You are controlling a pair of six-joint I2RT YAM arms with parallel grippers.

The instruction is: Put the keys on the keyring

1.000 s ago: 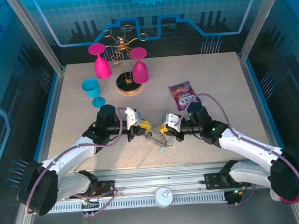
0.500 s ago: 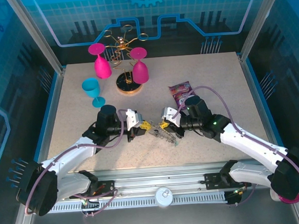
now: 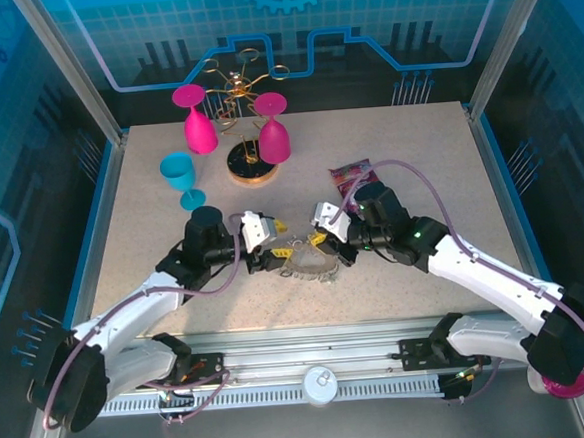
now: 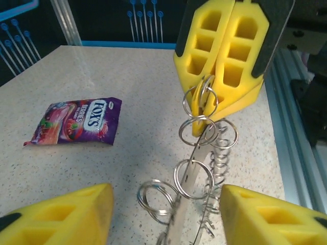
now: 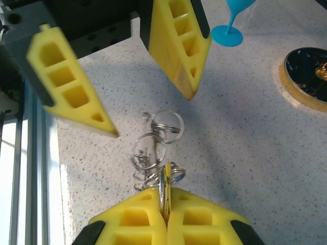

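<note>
The keyring (image 3: 310,262), a grey metal band edged with wire loops, hangs well above the table between the two grippers. My right gripper (image 3: 326,241) (image 5: 164,190) is shut on its edge. A thin yellow tag (image 5: 165,176) is pinched in with it; the keys themselves I cannot make out. In the left wrist view the ring's band (image 4: 191,171) runs down from the right gripper (image 4: 220,104) towards the camera. My left gripper (image 3: 273,246) (image 4: 168,217) is open, its fingers (image 4: 66,214) standing either side of the ring's near end without touching it.
A purple candy bag (image 3: 354,180) (image 4: 76,121) lies behind the right gripper. A blue goblet (image 3: 181,177) (image 5: 231,23), two pink goblets (image 3: 198,125) and a gold wire rack on a round base (image 3: 248,162) (image 5: 306,76) stand at the back left.
My left gripper has opened from shut. The right gripper has lifted the keyring a little, bringing it between the left fingers.
</note>
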